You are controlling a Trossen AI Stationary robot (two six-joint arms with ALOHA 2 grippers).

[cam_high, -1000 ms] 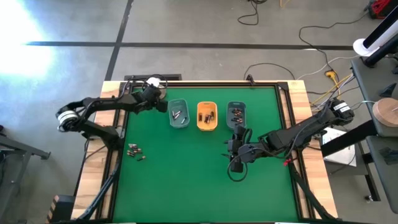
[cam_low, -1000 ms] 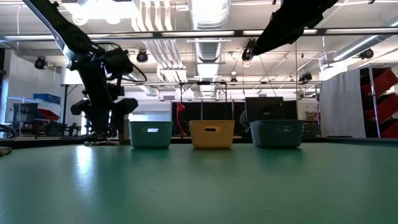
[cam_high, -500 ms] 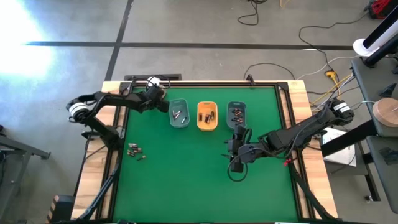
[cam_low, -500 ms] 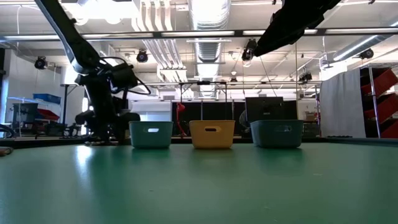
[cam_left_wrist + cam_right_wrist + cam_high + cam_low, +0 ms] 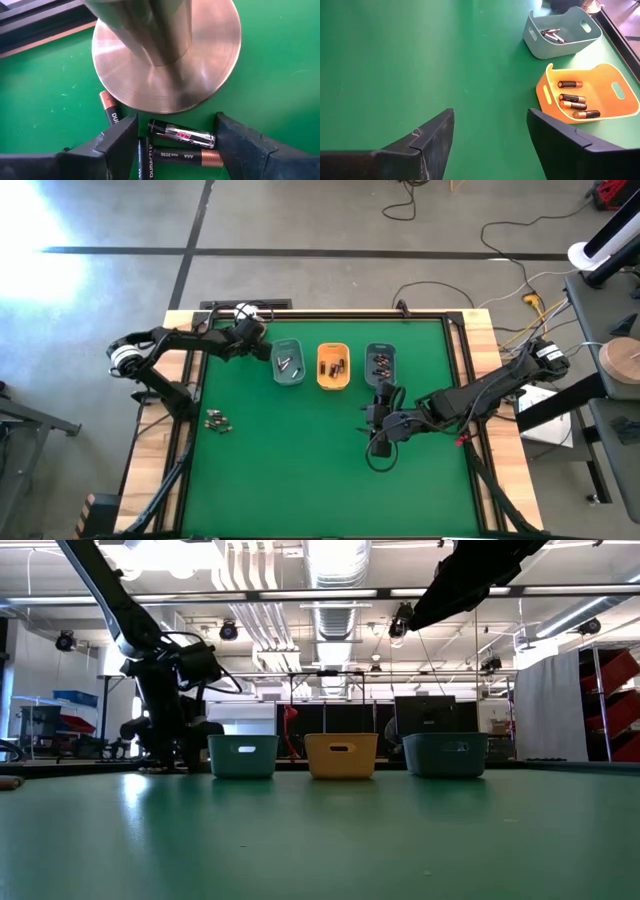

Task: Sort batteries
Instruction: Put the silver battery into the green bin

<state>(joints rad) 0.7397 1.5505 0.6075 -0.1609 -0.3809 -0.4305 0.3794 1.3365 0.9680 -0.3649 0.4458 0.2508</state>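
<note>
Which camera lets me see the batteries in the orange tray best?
The right wrist view: the orange tray lies open toward it, with four batteries in it, the middle two touching, coppery ends clear. The high view shows them only as tiny dark specks. The low view shows just the tray's wall. The left wrist view misses the tray.

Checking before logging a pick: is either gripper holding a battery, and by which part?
Nothing is held. The left gripper stands open over loose batteries beside the metal dome; the right gripper is open over bare mat.

Overhead camera straight down, table-level camera across, wrist cameras close, trays (image 5: 333,367) shared
</note>
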